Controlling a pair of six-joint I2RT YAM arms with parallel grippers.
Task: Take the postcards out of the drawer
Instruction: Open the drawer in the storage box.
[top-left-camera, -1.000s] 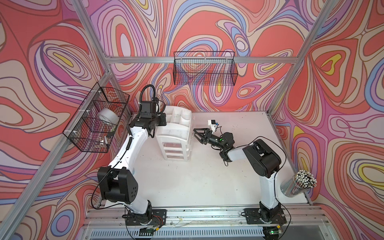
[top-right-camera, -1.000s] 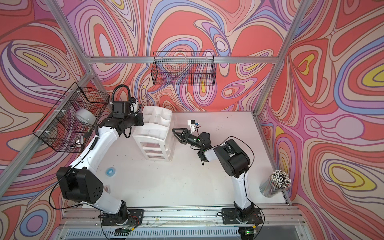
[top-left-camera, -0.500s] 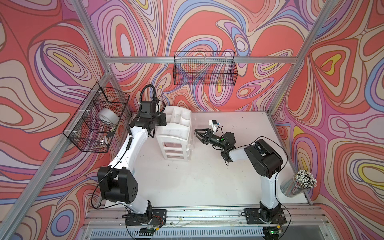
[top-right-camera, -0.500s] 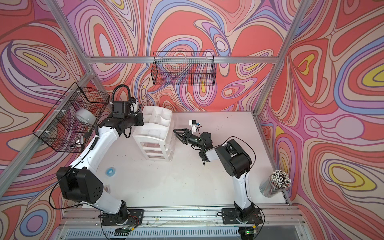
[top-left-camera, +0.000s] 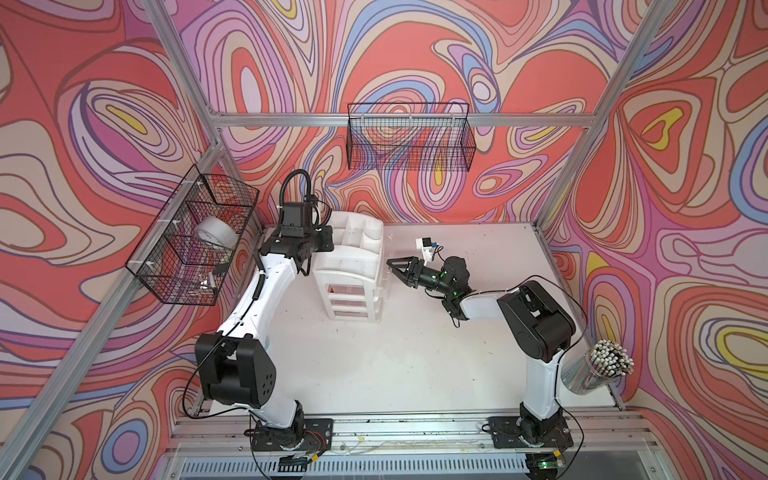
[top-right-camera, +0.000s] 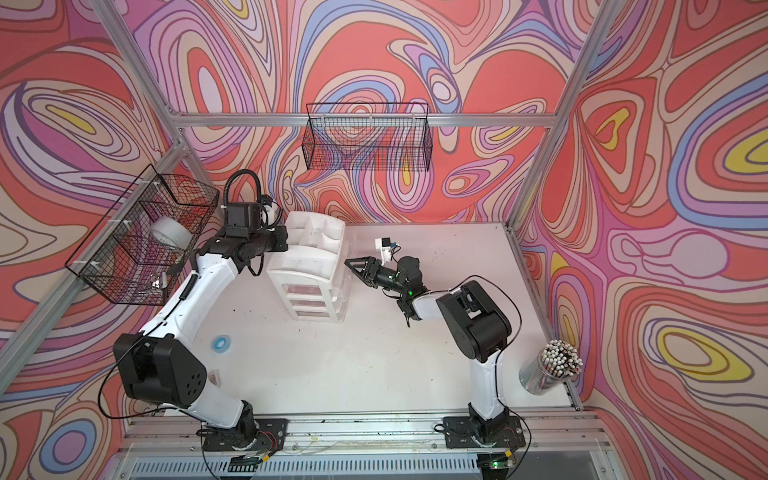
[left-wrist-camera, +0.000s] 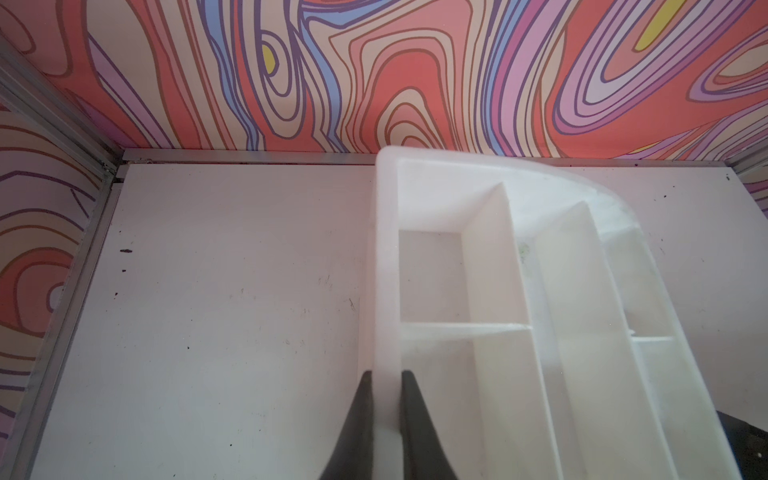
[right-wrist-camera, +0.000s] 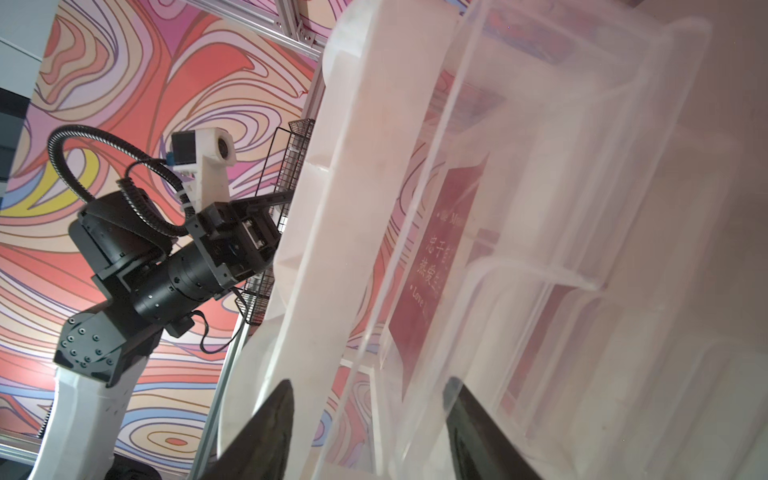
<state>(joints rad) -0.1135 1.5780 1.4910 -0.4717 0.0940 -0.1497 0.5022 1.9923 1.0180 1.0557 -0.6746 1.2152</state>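
Right pincer (right-wrist-camera: 369, 382), jaws apart, straddles the clear drawer (right-wrist-camera: 540, 104) wall; we see the postcards (right-wrist-camera: 436, 266) flat inside, just left.

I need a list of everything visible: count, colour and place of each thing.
drawer unit: one, white, table's far side
postcards: count unclear, red, inside its clear drawers
wire baskets: two, black, back wall and left wall
tape roll: one, white, left-wall basket
stick jar: one, clear, front right corner
small ring: one, blue, on table
table: one, white, under all
left gripper: black, shut on drawer unit's top rim
right gripper: black, open beside a drawer
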